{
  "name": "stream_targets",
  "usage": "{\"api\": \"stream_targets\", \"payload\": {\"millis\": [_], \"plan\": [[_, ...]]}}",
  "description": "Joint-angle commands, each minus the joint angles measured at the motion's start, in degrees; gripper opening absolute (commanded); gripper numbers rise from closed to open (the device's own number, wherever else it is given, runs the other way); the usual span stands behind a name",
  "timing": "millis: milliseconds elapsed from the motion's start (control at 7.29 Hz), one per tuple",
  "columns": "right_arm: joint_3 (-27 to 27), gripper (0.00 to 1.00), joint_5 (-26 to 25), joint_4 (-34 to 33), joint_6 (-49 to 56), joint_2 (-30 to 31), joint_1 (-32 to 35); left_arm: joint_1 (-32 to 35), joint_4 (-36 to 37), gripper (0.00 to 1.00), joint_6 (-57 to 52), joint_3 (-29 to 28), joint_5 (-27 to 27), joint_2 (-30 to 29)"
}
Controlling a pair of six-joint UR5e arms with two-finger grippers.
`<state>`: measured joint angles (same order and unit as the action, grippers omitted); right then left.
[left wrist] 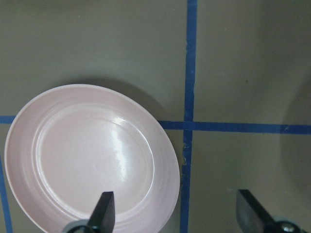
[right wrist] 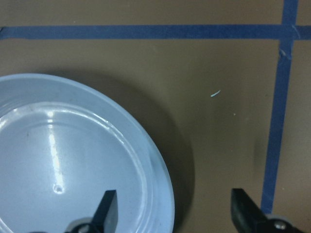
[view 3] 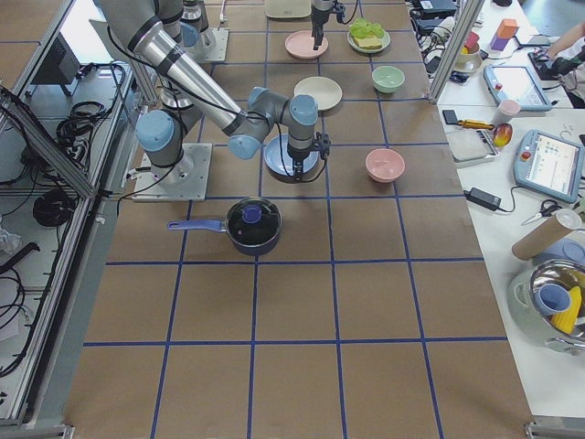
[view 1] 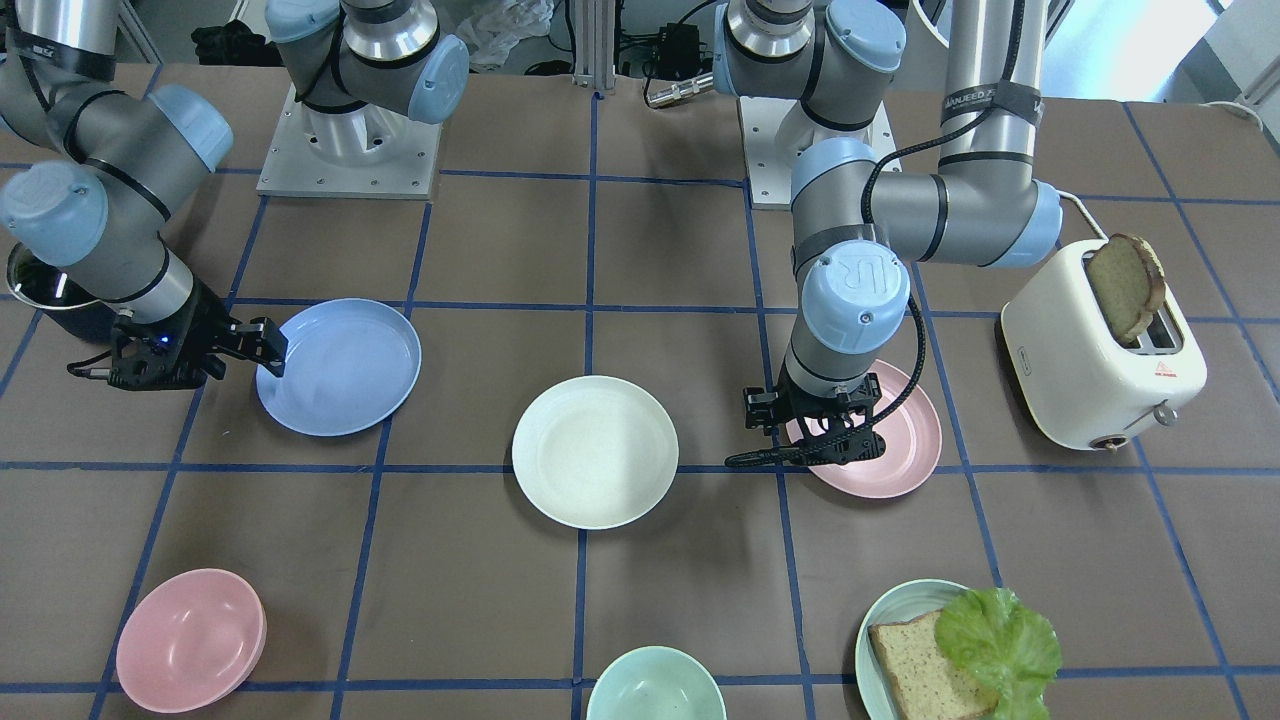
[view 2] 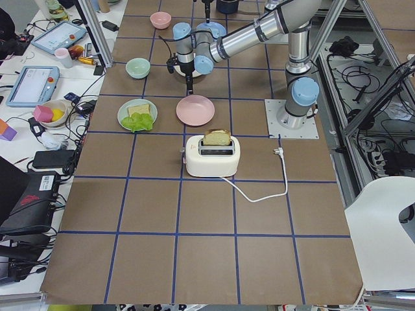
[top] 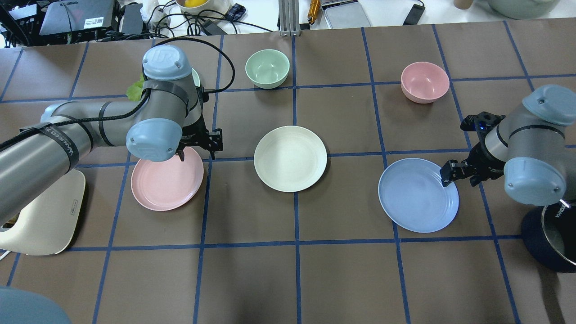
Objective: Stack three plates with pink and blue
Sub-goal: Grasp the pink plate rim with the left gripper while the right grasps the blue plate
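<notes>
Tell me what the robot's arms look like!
The left arm and right arm are grey tubes with pale-blue joint caps. A black cable and lettered black strap sit on the left one. The left gripper and right gripper are black, two-fingered.

The pink plate (top: 164,186), cream-white plate (top: 290,158) and blue plate (top: 416,198) lie flat, apart, in a row.

A brown table (top: 342,279), gridded with blue tape lines (top: 297,245), sits under even light. A cluttered white bench (top: 387,15) runs along its far side, and a white chair (view 2: 382,207) stands off one end.
</notes>
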<state>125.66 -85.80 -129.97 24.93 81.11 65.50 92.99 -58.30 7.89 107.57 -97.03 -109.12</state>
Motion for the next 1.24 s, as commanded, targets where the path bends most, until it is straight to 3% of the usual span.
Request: {"api": "stream_targets", "payload": {"millis": [0,137,275,412,824,961,1098], "plan": [[0.1,0.74,0.5,-0.3,-0.2,-1.0,-0.6,0.0,5.7,0.67,-0.8,3.4,-0.5,-1.6],[0.1,0.72,0.3,-0.1,-0.1,-1.3,-0.6,0.0,5.7,0.57,-2.4,3.4,-0.6,-2.2],[0.1,0.63,0.3,0.1,-0.1,-1.4,-0.8,0.0,5.7,0.48,-3.5,3.4,-0.6,-2.8],[0.1,0.52,0.2,0.2,-0.1,-1.4,-0.8,0.0,5.7,0.45,-3.5,3.5,-0.6,-3.1],[0.1,0.41,0.4,1.0,-0.1,-1.5,-2.8,0.0,5.7,0.11,-4.2,3.3,-1.1,-3.3],[0.1,0.27,2.5,1.2,-0.2,-1.4,-3.2,0.0,5.1,0.00,-5.7,2.9,-2.4,-3.4],[0.2,0.19,3.8,1.3,-0.3,-1.4,-3.2,0.2,4.9,0.00,-6.1,2.9,-5.3,-3.5]]}}
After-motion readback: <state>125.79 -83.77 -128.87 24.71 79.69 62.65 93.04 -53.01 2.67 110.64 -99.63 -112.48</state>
